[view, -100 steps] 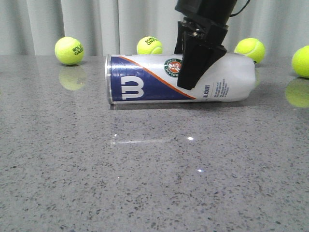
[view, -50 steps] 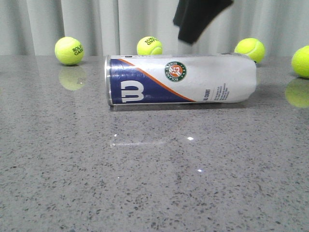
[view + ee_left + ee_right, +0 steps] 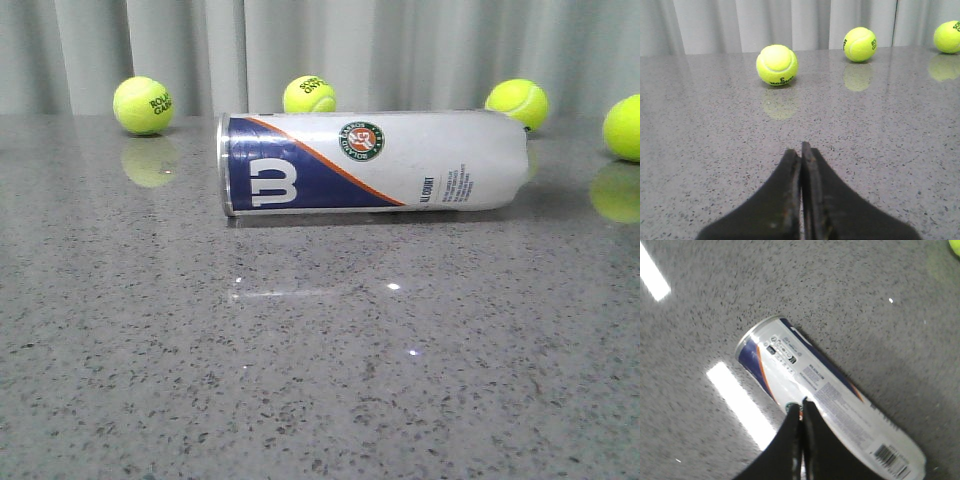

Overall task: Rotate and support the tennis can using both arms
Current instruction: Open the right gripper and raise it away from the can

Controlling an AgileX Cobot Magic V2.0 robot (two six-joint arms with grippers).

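Note:
The tennis can (image 3: 375, 162) lies on its side on the grey speckled table, its silver rim to the left, the navy "W" panel and the round emblem facing the front camera. No arm shows in the front view. In the right wrist view the can (image 3: 815, 395) lies well below my right gripper (image 3: 802, 405), which is shut and empty, high above the can's emblem end. My left gripper (image 3: 801, 151) is shut and empty, low over bare table, away from the can.
Several yellow-green tennis balls sit along the table's back edge before a pale curtain: one at the left (image 3: 143, 105), one behind the can (image 3: 309, 94), two at the right (image 3: 517, 103). Three balls show in the left wrist view, the nearest (image 3: 777, 65).
The black right gripper, which was down against the can's middle, has lifted straight up and out of the front view. The can has rolled slightly; its emblem sits a little higher.

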